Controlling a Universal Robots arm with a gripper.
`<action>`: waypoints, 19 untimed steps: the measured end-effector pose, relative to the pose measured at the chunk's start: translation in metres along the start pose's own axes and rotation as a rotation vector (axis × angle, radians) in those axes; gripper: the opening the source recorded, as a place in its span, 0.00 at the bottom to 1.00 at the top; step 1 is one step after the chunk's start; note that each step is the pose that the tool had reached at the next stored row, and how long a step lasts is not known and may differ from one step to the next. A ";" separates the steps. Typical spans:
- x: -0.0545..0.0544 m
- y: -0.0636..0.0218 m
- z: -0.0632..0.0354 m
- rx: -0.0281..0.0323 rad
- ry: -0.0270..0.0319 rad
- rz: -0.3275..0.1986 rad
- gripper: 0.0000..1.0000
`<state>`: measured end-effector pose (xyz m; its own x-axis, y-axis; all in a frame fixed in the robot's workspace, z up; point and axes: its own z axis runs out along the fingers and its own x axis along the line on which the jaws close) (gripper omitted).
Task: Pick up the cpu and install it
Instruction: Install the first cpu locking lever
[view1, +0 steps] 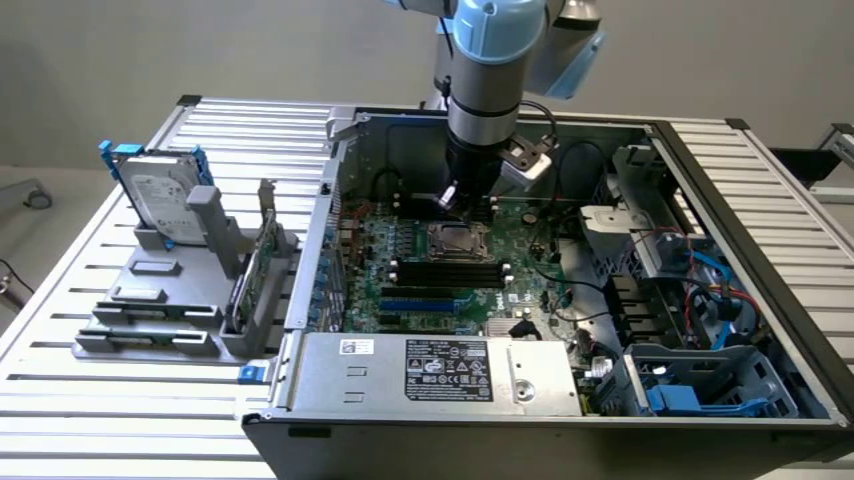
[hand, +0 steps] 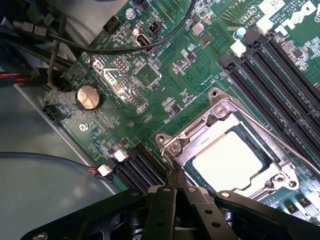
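Just under the hand (hand: 175, 192), whose fingers are pressed together with nothing between them, the cpu (hand: 232, 160) already lies in its socket (hand: 200, 137) on the motherboard (hand: 150, 85), with the metal frame around it. I judge the fingertips are at the socket's near edge, so any push should be slow and straight. Further from the hand, the black memory slots (hand: 280, 60) should stay untouched.

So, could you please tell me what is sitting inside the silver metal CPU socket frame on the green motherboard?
The square, silvery-topped cpu lies flat inside the silver metal socket frame. Its underside and the socket contacts beneath are covered. The shut gripper is at the frame's edge.
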<state>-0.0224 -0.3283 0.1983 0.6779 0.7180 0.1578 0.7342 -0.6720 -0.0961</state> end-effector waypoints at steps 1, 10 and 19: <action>0.000 0.0000 0.0000 0.0000 0.0002 0.000 0.11; 0.000 0.0003 0.0003 0.0015 0.0016 0.000 0.11; 0.000 0.0003 0.0008 0.0096 0.0105 0.001 0.11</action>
<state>-0.0219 -0.3282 0.1976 0.6779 0.7157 0.1681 0.7342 -0.6706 -0.1056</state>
